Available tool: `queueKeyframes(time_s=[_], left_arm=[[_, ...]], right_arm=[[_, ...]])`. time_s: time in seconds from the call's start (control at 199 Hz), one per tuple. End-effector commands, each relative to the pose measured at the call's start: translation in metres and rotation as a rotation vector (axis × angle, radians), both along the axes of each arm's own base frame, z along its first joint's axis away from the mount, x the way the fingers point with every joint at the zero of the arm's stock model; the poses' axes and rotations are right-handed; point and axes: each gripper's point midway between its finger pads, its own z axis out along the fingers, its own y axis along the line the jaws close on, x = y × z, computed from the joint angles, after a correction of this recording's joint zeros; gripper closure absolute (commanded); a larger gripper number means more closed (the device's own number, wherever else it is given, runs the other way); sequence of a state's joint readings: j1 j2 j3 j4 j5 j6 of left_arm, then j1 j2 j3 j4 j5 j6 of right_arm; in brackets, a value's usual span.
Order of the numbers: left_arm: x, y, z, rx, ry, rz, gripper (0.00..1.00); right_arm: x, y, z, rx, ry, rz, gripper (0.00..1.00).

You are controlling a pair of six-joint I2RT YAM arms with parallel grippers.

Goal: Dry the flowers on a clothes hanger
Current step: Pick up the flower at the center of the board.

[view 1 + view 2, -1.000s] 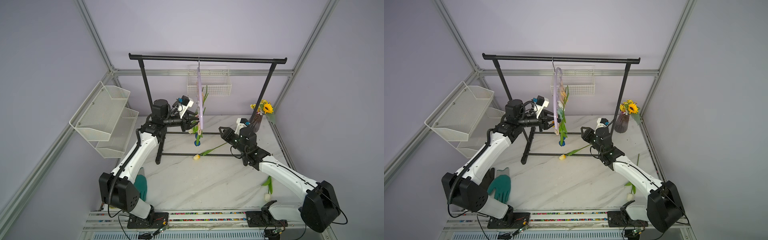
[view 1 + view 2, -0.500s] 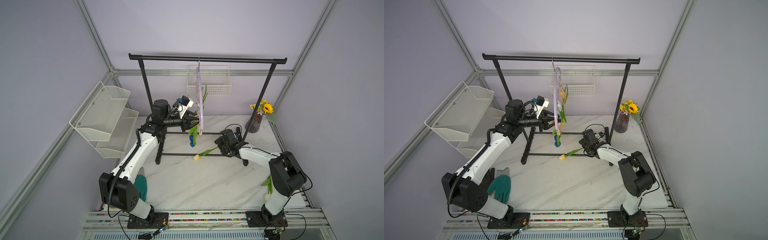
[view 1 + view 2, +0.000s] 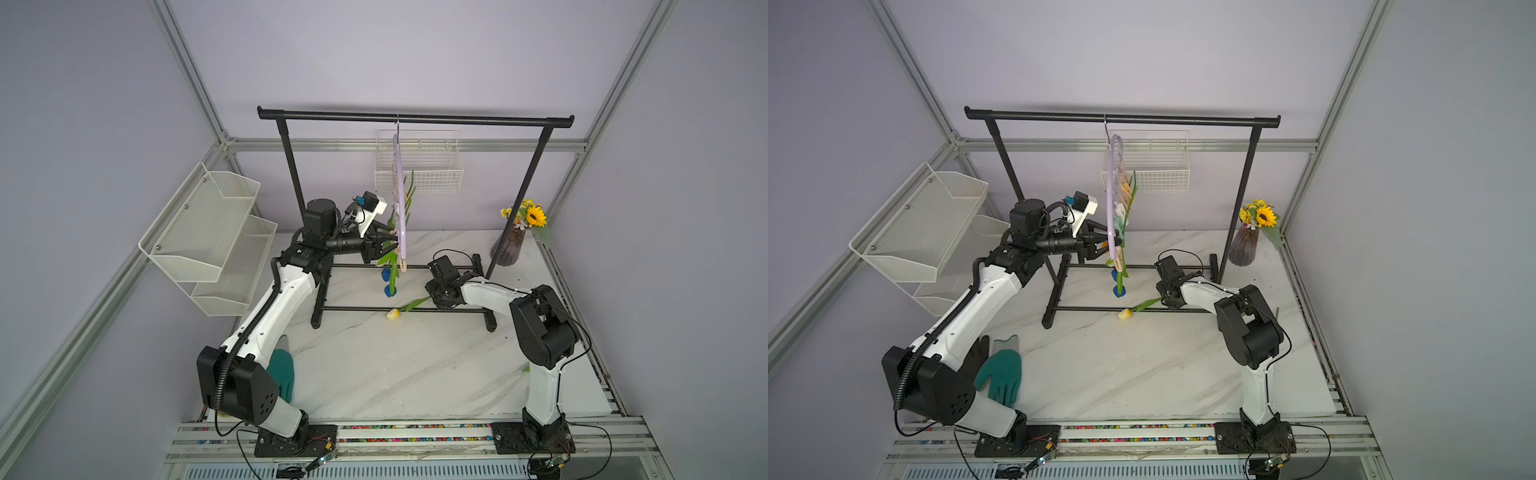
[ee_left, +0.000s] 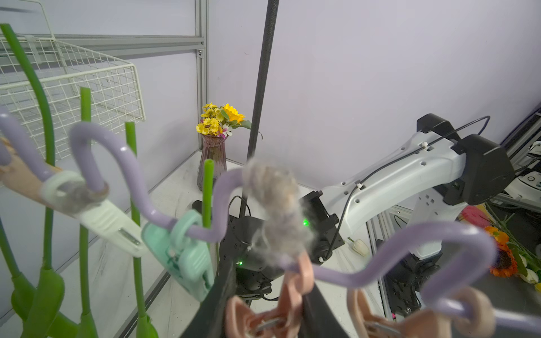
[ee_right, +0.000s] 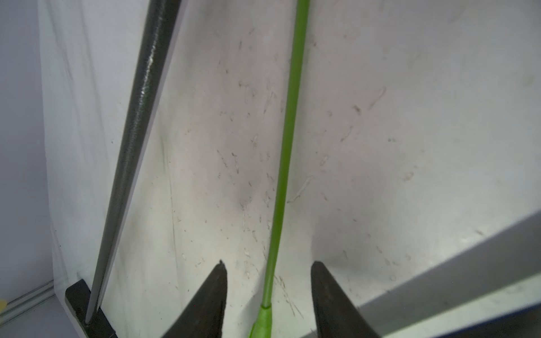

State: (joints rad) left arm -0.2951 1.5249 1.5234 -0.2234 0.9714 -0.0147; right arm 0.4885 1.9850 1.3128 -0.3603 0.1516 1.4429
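The lilac clothes hanger (image 3: pixel 400 199) (image 3: pixel 1111 195) hangs edge-on from the rack bar. Several flowers hang from its pins, stems up (image 4: pixel 46 146), blue heads (image 3: pixel 390 291) lowest. My left gripper (image 3: pixel 390 245) (image 4: pixel 266 313) is part open around a pink clothespin (image 4: pixel 292 292) that hangs from the hanger's wavy rail (image 4: pixel 336 275). A yellow tulip (image 3: pixel 392 314) (image 3: pixel 1124 314) lies on the table. My right gripper (image 3: pixel 434 297) (image 5: pixel 269 263) stands open low over its green stem (image 5: pixel 287 131), one finger on each side, not touching it.
The black garment rack (image 3: pixel 415 118) has a base bar (image 3: pixel 365 308) running just beside the yellow tulip. White wire baskets hang on the back wall (image 3: pixel 417 166) and at the left (image 3: pixel 208 232). A sunflower vase (image 3: pixel 509 249) stands back right. A green glove (image 3: pixel 1000 374) lies front left.
My right arm has folded back and its gripper has come down over the yellow tulip's stem. The hanging flowers swung slightly. My left gripper has stayed around the clothespin.
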Motion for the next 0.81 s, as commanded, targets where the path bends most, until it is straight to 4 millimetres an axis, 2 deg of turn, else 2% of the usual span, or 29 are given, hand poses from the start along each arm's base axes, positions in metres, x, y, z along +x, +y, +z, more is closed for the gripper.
queueKeyframes(time_s=[0.0, 0.221, 0.302, 0.402, 0.427, 0.623, 0.678, 0.804], left_arm=[[-0.014, 0.003, 0.022, -0.013, -0.064, -0.005, 0.66], [-0.015, 0.003, 0.022, -0.015, -0.069, -0.010, 0.66], [-0.016, 0.003, 0.022, -0.015, -0.072, -0.010, 0.66], [-0.016, 0.004, 0.022, -0.014, -0.076, -0.009, 0.66], [-0.016, 0.004, 0.022, -0.014, -0.076, -0.008, 0.66], [-0.018, 0.005, 0.022, -0.013, -0.081, -0.008, 0.66], [-0.018, 0.005, 0.022, -0.012, -0.083, -0.005, 0.66], [-0.019, 0.007, 0.023, -0.012, -0.084, -0.002, 0.66]], right_arm=[[-0.004, -0.006, -0.010, -0.008, 0.060, -0.054, 0.53], [0.003, 0.002, -0.018, 0.003, 0.086, -0.042, 0.61], [0.004, 0.004, -0.018, 0.005, 0.089, -0.036, 0.73], [0.008, 0.007, -0.019, 0.009, 0.090, -0.027, 0.77], [0.002, 0.004, -0.023, -0.004, 0.116, -0.025, 0.79], [-0.001, 0.005, -0.034, -0.008, 0.134, 0.000, 0.96], [0.005, 0.010, -0.030, 0.012, 0.105, 0.009, 1.00], [0.010, 0.011, -0.020, 0.009, 0.057, 0.037, 1.00]])
